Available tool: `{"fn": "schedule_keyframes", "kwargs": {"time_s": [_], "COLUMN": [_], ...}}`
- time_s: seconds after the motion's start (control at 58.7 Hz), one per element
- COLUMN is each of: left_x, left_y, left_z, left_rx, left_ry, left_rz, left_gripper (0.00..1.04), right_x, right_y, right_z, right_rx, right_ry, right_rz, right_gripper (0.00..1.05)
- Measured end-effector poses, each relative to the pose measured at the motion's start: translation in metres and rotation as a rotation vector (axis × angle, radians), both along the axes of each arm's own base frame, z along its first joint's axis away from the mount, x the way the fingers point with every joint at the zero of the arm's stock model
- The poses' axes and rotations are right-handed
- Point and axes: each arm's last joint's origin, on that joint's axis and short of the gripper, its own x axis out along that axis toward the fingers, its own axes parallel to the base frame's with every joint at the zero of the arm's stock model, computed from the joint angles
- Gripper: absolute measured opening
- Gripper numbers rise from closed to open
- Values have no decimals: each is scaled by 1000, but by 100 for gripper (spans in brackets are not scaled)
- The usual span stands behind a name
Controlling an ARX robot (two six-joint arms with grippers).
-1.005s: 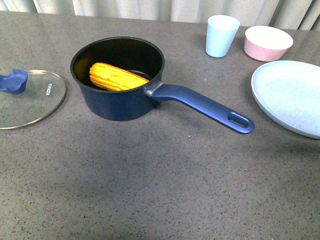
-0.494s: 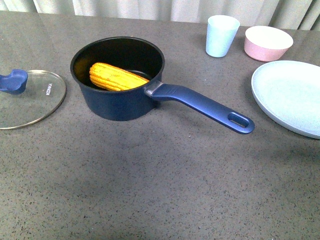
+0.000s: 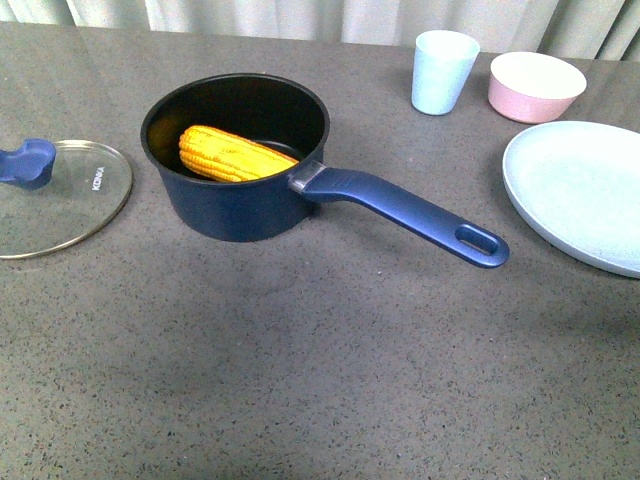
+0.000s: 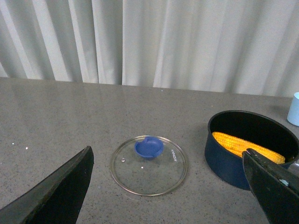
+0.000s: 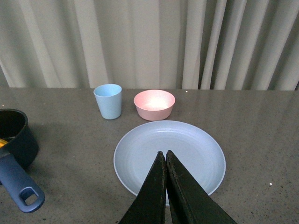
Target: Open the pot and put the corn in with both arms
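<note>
Neither arm is showing in the front view, and the lid [image 3: 55, 198] is running off the picture's left edge there, so part of its glass rim is cut away. The plate [image 3: 585, 190] is likewise running off the right edge. From the right wrist view only a slice of the pot [image 5: 16, 140] is appearing, with a sliver of yellow inside it; the rest is cut off.

The pot [image 3: 235, 160] is sitting open near the middle of the table [image 3: 320, 380], its long handle [image 3: 410, 215] pointing toward the right and slightly toward the robot, the oval hole at the free end. The corn [image 3: 235, 155] is lying inside the pot, its long axis running across the pot from left to right, the right end resting near the wall where the handle joins. The lid is lying flat on the table to the left of the pot, apart from it, knob [image 3: 28, 163] up.

The left gripper [image 4: 173, 186] is hovering above the table with its jaws spread wide, holding nothing, the lid framed between its fingers. The right gripper [image 5: 166, 161] is hanging over the plate with its jaws pressed together, empty. A cup [image 3: 443, 71] and a bowl [image 3: 536, 86] are standing side by side beyond the plate.
</note>
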Motion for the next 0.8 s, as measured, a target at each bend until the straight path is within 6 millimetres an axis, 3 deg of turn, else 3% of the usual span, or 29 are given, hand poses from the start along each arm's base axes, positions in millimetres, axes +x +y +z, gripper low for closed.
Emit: {"fn": "schedule_keyframes", "kwargs": {"time_s": [0.341, 0.801], "left_x": [0, 0], "left_y": [0, 0], "left_z": [0, 0], "left_rx": [0, 0], "left_ry": [0, 0], "left_rz": [0, 0], "left_gripper": [96, 96], "right_x": [-14, -14], "right_y": [0, 0], "right_z": [-3, -3], "right_rx": [0, 0], "right_ry": [8, 6], "right_rz": [0, 0], "right_gripper": [2, 2]}}
